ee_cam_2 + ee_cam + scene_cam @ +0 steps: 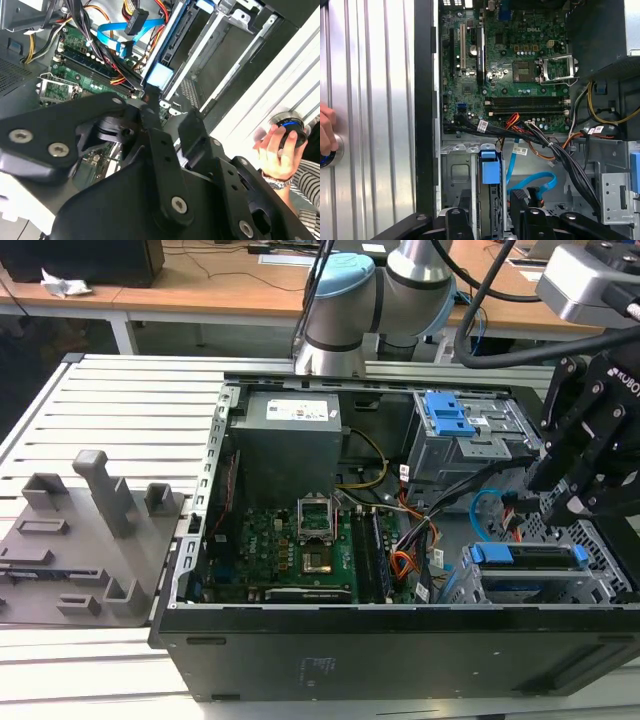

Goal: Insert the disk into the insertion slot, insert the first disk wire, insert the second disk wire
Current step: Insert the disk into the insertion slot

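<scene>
I judge the disk [525,556] seated in the insertion slot [608,565] at the exterior view's right, my end effector [562,513] released just above it, so the first wire seems in hand, calling for a precise pinch on the blue cable [542,176].

I count one open computer case [400,645] on the counter [120,410]. Inside are one motherboard [290,545], one power supply [290,440], one disk [525,556] at four o'clock in the exterior view, one grey bay [470,445] carrying two blue latches [447,415], and one flat blue cable [535,179]. Two fingers [456,220] are mine. There is one person's hand [275,147].
</scene>
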